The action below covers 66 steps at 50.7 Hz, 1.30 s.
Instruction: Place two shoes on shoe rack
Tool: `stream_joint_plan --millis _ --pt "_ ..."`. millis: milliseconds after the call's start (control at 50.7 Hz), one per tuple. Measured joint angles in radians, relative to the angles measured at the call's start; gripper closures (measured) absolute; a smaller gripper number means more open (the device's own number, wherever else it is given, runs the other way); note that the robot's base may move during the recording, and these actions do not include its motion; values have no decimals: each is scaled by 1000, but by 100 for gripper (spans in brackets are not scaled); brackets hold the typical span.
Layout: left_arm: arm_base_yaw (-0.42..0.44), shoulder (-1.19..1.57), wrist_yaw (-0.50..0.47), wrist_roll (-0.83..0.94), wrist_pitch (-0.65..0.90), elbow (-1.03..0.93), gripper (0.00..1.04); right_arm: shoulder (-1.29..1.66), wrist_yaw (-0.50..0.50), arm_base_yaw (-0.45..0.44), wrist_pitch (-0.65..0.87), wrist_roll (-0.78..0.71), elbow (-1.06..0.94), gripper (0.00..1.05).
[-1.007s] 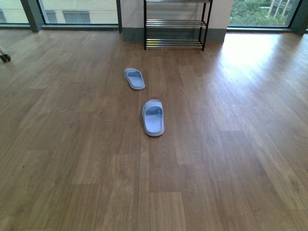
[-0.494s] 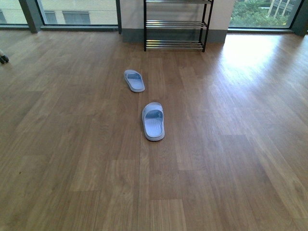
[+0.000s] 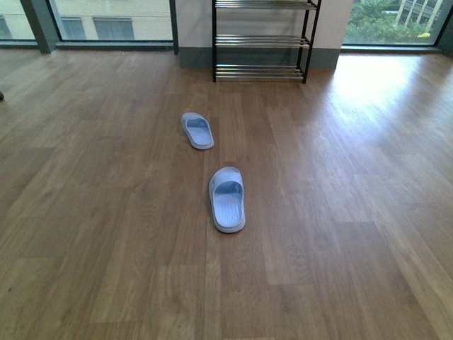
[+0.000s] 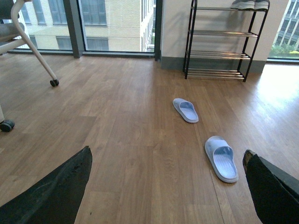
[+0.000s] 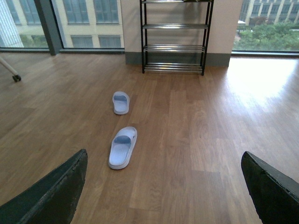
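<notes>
Since a second ago both slides have dropped lower and grown larger in the front view, and more of the rack has come into frame. I judge that my base is rolling toward them and that the task is only at its approach, with nothing picked up yet. The shoe rack (image 3: pixel 259 41), an open black-metal frame with shelves of shiny chrome bars, stands against the wall between the big windows. Two pale blue-grey open-toed rubber slides lie on the brown wood-plank floor (image 3: pixel 106 212) out in front of the rack. The farther slide (image 3: pixel 197 130) lies closer to the rack, a little left of its left post, and the nearer slide (image 3: pixel 227 200) lies well apart from the rack, the two not touching. My left jaws are spread wide, with the dark fingers (image 4: pixel 53 193) at the edges of the wrist view and floor and the nearer slide seen between them. My right jaws stand just as wide, fingers (image 5: pixel 51 196) likewise apart, holding nothing. A grey pair of shoes (image 4: pixel 250 4) already sits on the rack's top shelf. No brand, label or writing is readable on slides or rack.
</notes>
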Motion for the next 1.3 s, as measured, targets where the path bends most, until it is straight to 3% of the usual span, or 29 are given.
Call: stream_joint_plan --millis 1303 --pt "0 0 0 0 0 0 9 0 0 0 0 0 0 9"
